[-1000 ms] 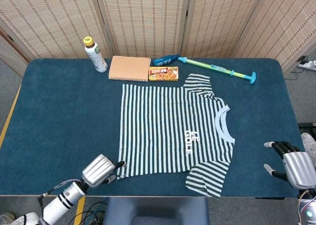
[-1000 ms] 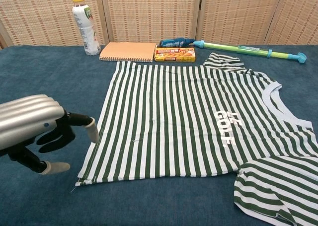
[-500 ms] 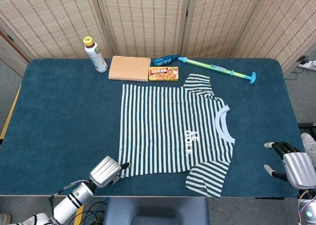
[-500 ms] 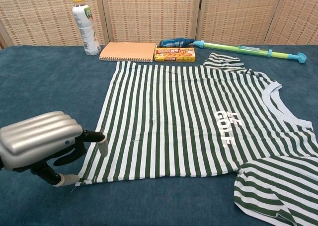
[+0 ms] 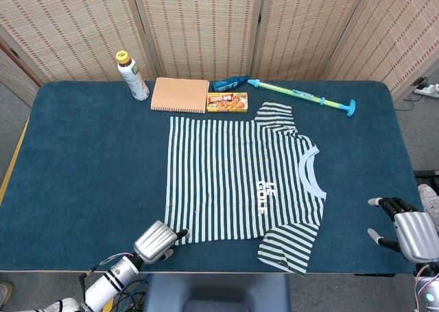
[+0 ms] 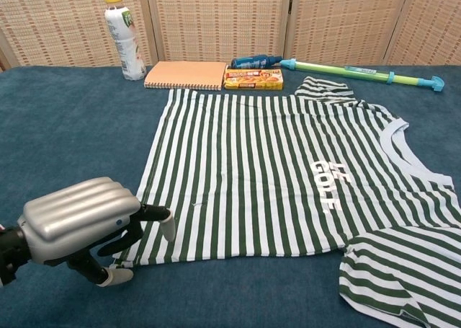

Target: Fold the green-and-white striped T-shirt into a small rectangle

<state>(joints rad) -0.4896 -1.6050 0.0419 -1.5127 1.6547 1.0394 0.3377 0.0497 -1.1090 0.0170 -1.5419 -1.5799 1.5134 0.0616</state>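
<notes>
Head view: left hand [image 5: 157, 240] at 7 o'clock, fingers apart over the hem corner of the striped T-shirt [image 5: 236, 182], moved rightward from a second ago onto that corner; actual grip unclear. Right hand [image 5: 409, 232] at 4 o'clock well above the blue surface [image 5: 82, 161], fingers spread, holding nothing, unchanged, partly cut off by the frame edge. T-shirt flat at centre.

Chest view: left hand [image 6: 86, 223] at 7 o'clock, fingertips [image 6: 168, 225] touching the T-shirt [image 6: 266, 176] hem, thumb beside the corner. Right hand out of frame.
</notes>
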